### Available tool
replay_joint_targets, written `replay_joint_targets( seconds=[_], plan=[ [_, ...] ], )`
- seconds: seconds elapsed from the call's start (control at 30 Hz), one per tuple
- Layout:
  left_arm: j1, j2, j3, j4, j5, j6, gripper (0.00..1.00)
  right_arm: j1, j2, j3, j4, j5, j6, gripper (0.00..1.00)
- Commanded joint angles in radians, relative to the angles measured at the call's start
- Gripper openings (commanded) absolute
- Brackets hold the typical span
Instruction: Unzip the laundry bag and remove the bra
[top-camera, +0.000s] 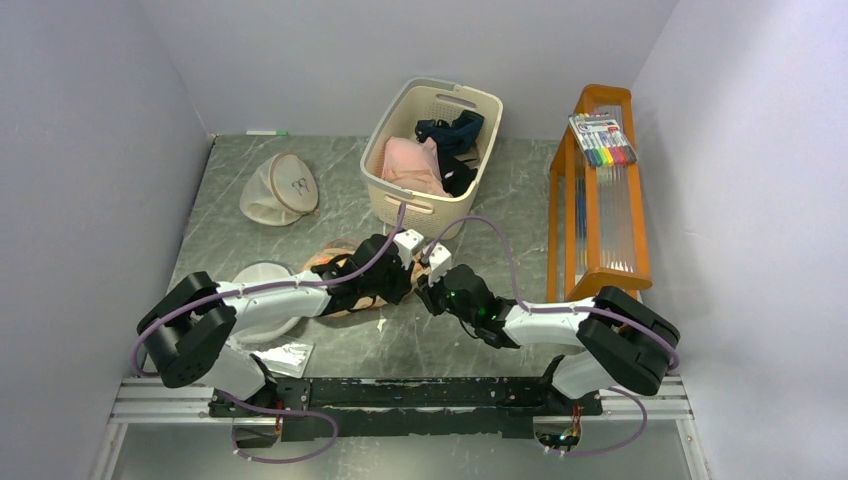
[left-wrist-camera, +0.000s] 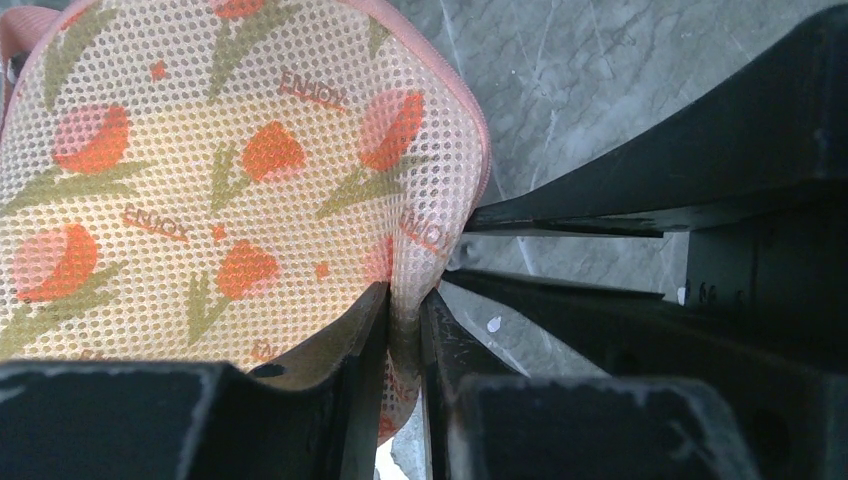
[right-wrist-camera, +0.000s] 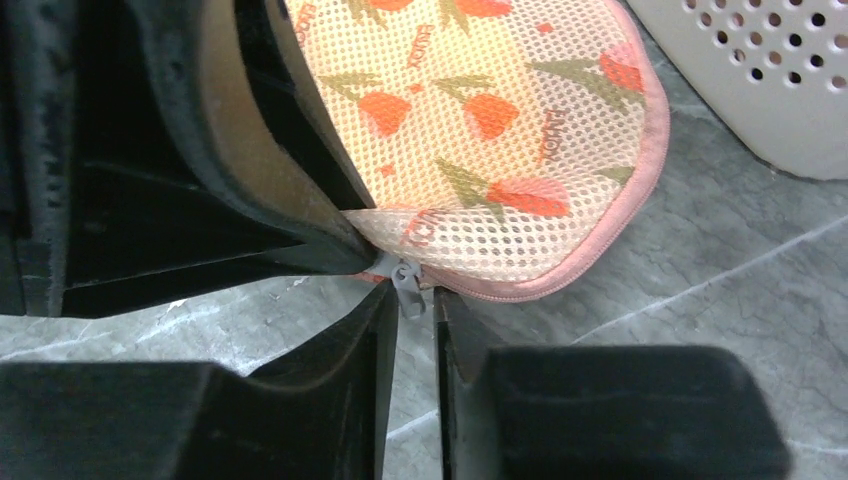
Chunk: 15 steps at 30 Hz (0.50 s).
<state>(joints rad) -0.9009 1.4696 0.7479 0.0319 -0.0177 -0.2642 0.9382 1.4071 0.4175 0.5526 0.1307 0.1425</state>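
Observation:
The laundry bag (top-camera: 328, 264), peach-pink mesh with orange prints and a pink zip edge, lies flat on the table in front of the basket. It fills the left half of the left wrist view (left-wrist-camera: 230, 170) and shows in the right wrist view (right-wrist-camera: 480, 130). My left gripper (left-wrist-camera: 405, 305) (top-camera: 397, 280) is shut on a fold of the bag's edge. My right gripper (right-wrist-camera: 415, 300) (top-camera: 428, 292) is narrowly open, with the grey zip pull (right-wrist-camera: 408, 288) between its fingertips and a small gap beside it. The zip looks closed. The bra is hidden.
A cream basket (top-camera: 425, 208) (right-wrist-camera: 760, 70) just behind the bag holds a pink garment (top-camera: 410, 165) and a dark navy one (top-camera: 450, 132). A beige round bag (top-camera: 280, 188) and a white mesh bag (top-camera: 258, 274) lie left. An orange rack (top-camera: 600, 200) stands right.

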Motion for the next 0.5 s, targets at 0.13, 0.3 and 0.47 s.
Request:
replay_joint_targets(
  seconds=[0.13, 0.3, 0.47],
  plan=[
    [0.003, -0.024, -0.025, 0.033, 0.058, -0.018, 0.27, 0.005, -0.025, 0.003, 0.028, 0.110, 0.027, 0.07],
    [0.002, -0.036, -0.029, 0.028, 0.062, -0.012, 0.27, 0.005, -0.032, 0.001, 0.018, 0.145, 0.042, 0.00],
    [0.003, -0.046, -0.032, 0.014, 0.064, 0.006, 0.27, 0.001, -0.046, -0.012, 0.015, 0.201, 0.054, 0.00]
  ],
)
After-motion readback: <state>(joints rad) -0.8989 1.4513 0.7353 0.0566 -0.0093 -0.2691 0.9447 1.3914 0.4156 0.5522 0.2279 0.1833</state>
